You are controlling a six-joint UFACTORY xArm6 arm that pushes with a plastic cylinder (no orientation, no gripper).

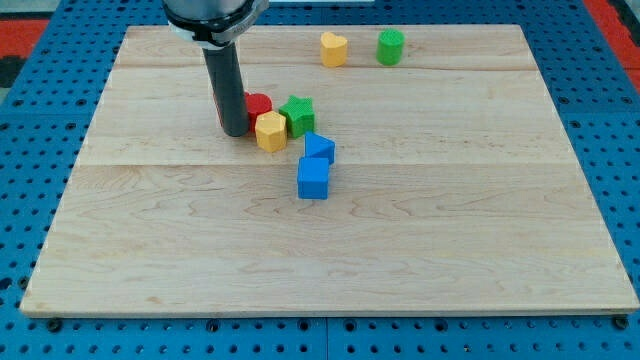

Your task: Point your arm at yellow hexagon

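Note:
The yellow hexagon lies on the wooden board left of centre, in a cluster of blocks. My tip rests on the board just to the hexagon's left, a small gap from it. A red block sits right behind the hexagon, partly hidden by my rod. A green star touches the hexagon on its right.
Two blue blocks, one above the other, lie below and right of the cluster. A yellow heart-like block and a green cylinder-like block stand near the view's top. The wooden board lies on a blue pegboard.

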